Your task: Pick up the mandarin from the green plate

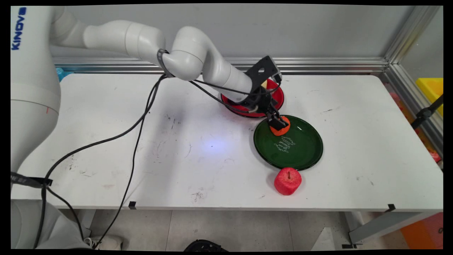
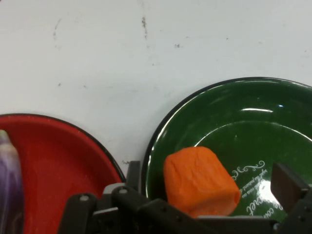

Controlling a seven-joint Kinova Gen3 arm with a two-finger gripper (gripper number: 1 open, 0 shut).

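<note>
My gripper [image 1: 279, 122] hangs low over the far left part of a green plate [image 1: 300, 152] with white lettering. An orange, carrot-like chunk [image 1: 282, 129] lies on that plate between my two fingers. In the hand view the gripper [image 2: 210, 173] is open: the orange chunk [image 2: 200, 183] sits in the middle, with a gap to the left finger [image 2: 133, 170] and to the right finger [image 2: 287, 181]. The green plate [image 2: 273, 112] fills the right of that view.
A red plate [image 1: 277, 99] stands just behind the green one, partly hidden by the hand; in the hand view the red plate [image 2: 58, 161] holds a purple eggplant [image 2: 9, 180] at the left edge. A red apple [image 1: 287, 181] sits on the table in front of the green plate.
</note>
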